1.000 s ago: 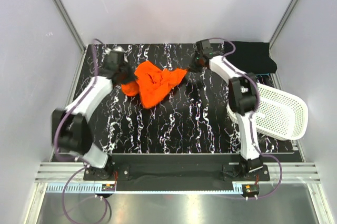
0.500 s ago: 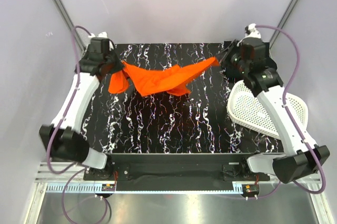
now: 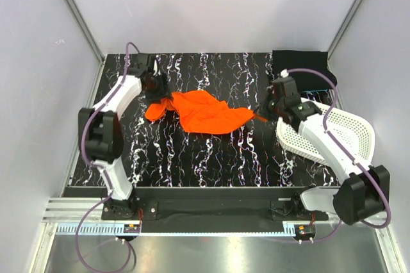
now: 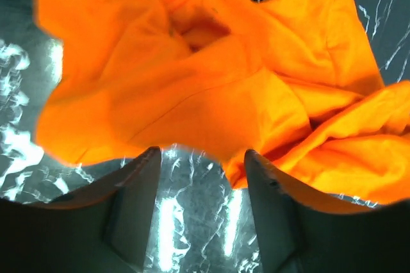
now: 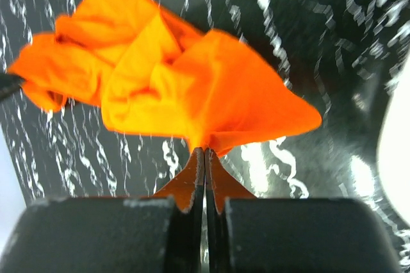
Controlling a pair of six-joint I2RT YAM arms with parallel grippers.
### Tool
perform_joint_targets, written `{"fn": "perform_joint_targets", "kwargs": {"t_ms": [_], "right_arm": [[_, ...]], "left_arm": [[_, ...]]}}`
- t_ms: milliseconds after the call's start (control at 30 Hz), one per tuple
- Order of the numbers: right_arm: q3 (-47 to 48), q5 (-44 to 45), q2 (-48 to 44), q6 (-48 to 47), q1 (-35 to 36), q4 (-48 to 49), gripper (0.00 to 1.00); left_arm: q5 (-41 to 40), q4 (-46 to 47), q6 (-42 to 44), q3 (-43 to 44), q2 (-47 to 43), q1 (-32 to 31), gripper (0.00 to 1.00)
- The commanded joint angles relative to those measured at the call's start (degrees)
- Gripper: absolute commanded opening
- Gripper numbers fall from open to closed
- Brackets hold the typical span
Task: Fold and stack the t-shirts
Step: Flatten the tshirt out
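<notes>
The orange t-shirt (image 3: 206,113) lies crumpled on the black marbled table (image 3: 211,157), left of centre toward the back. My left gripper (image 3: 160,93) stands open at its left end; in the left wrist view bare table shows between the fingers (image 4: 136,186) and the orange t-shirt (image 4: 192,81) lies just past the fingertips of the left gripper (image 4: 202,157). My right gripper (image 3: 269,113) is shut on the shirt's right tip; in the right wrist view the right gripper (image 5: 205,152) pinches a point of the orange t-shirt (image 5: 192,87). A folded black t-shirt (image 3: 302,69) rests at the back right corner.
A white perforated basket (image 3: 336,135) stands upright along the right edge, under my right arm; its rim shows in the right wrist view as the basket (image 5: 398,145). Grey walls close in the table on three sides.
My left gripper has opened and let go of the orange shirt. The shirt, stretched in the air between both grippers before, now lies bunched on the table. My right gripper moved toward the front.
</notes>
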Motion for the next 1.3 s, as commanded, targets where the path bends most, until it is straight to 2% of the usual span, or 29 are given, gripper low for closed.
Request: {"fn": "perform_joint_targets", "kwargs": {"t_ms": [0,133,167,233,267,367,467,533,700,800,833,900,933,1000,1067,1100,1167,1200,1267], "right_arm": [[-3.6,0.4,-4.7,3.0,2.5,2.5,0.00],[-6.1,3.1,-7.4,4.2,2.6,2.8,0.00],[-5.7,3.0,-8.0,4.1,2.6,2.7,0.00],[-4.5,2.7,-8.2,3.5,2.7,2.7,0.00],[-4.0,2.3,-8.3,3.2,2.7,2.7,0.00],[-2.5,1.8,-7.7,2.2,2.7,2.3,0.00],[-1.4,1.2,-6.6,1.2,2.7,2.2,0.00],[0.0,0.9,-6.1,0.5,2.7,2.3,0.00],[3.8,0.5,-5.1,-1.8,2.7,2.4,0.00],[6.5,-0.3,-4.9,-2.3,2.6,2.1,0.00],[7.2,-0.5,-5.0,-2.4,2.7,2.0,0.00],[9.6,0.5,-5.0,-4.0,2.7,0.7,0.00],[12.2,1.9,-4.8,-4.8,2.7,-0.1,0.00],[15.6,7.6,-3.4,-8.1,2.0,-2.3,0.00],[22.4,11.4,0.0,-10.9,-0.4,-2.3,0.00],[25.3,12.5,1.7,-12.7,-1.3,-2.3,0.00],[35.6,12.3,8.2,-13.7,-4.3,-3.6,0.00],[39.4,12.0,10.5,-13.3,-5.3,-4.4,0.00],[50.1,11.5,16.6,-12.3,-7.7,-6.8,0.00]], "left_arm": [[-7.2,1.1,1.7,-6.0,-12.2,-1.9,0.61],[-9.1,9.0,-3.0,-24.7,-21.7,-2.0,0.61],[-9.1,12.5,-4.1,-27.0,-23.0,-1.9,0.61],[-9.2,13.8,-6.4,-30.0,-23.3,-1.3,0.61],[-9.8,13.8,-7.0,-30.1,-22.7,-0.4,0.67],[-9.8,16.9,-11.4,-31.1,-20.9,2.6,0.74],[-9.2,23.4,-12.8,-32.2,-19.9,3.1,0.73],[-11.9,23.6,-12.0,-29.3,-15.8,3.1,0.72],[-11.1,22.2,-11.5,-23.1,-4.6,3.1,0.69],[-12.5,21.1,-9.7,-18.5,0.2,3.1,0.67],[-13.9,19.9,-8.3,-14.5,1.4,3.1,0.41],[-16.0,13.3,-6.8,-8.9,3.5,3.8,0.17],[-16.9,10.4,-5.1,-2.4,3.2,3.9,0.02],[-18.5,4.1,-3.0,3.7,-0.3,3.9,0.00],[-17.0,-1.7,-0.3,14.8,-2.0,4.1,0.00],[-15.9,-4.6,-0.1,25.6,-1.2,4.0,0.00],[-14.8,-12.7,-0.2,36.6,3.1,4.0,0.00],[-14.0,-14.9,-0.2,45.9,4.8,4.0,0.00],[-12.3,-17.6,-1.1,51.5,8.2,4.5,0.00]]}}
